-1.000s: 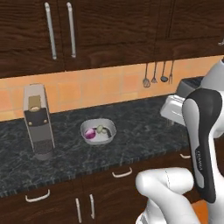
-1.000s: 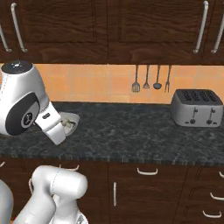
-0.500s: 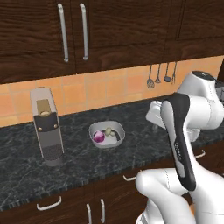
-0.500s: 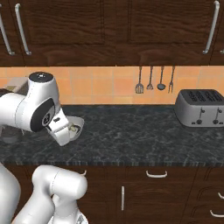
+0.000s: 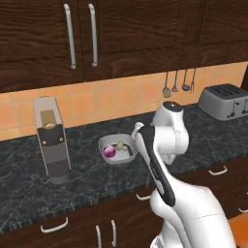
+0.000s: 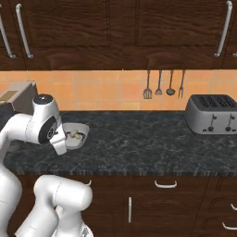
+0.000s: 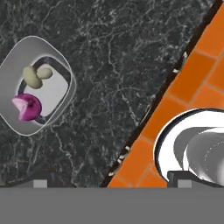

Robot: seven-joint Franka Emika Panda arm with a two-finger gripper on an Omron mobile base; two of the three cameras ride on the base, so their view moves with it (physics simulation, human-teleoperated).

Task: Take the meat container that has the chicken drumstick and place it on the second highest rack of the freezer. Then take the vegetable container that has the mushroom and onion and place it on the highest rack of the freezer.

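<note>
The vegetable container (image 5: 116, 148) is a grey rounded bowl on the dark granite counter, holding a purple onion (image 5: 109, 152) and a pale mushroom (image 5: 121, 145). In the right base view the container (image 6: 76, 137) sits just right of my folded arm. The hand view looks down on the container (image 7: 12, 76) at its left, with the onion (image 7: 27, 107) and the mushroom (image 7: 35, 74) inside. My gripper (image 7: 112, 183) is open, its tips wide apart with nothing between them, above the counter's front edge and off to the container's side. The meat container and the freezer are out of view.
A coffee machine (image 5: 51, 140) stands left of the container. A silver toaster (image 6: 215, 113) sits at the counter's right end, below hanging utensils (image 6: 159, 85) on the orange tiled wall. Dark cabinets hang overhead. Orange floor (image 7: 192, 74) shows past the counter edge.
Both base views have shifted, so the base has driven; the toaster now shows in the left view. My arm has folded down low over the counter beside the container.
</note>
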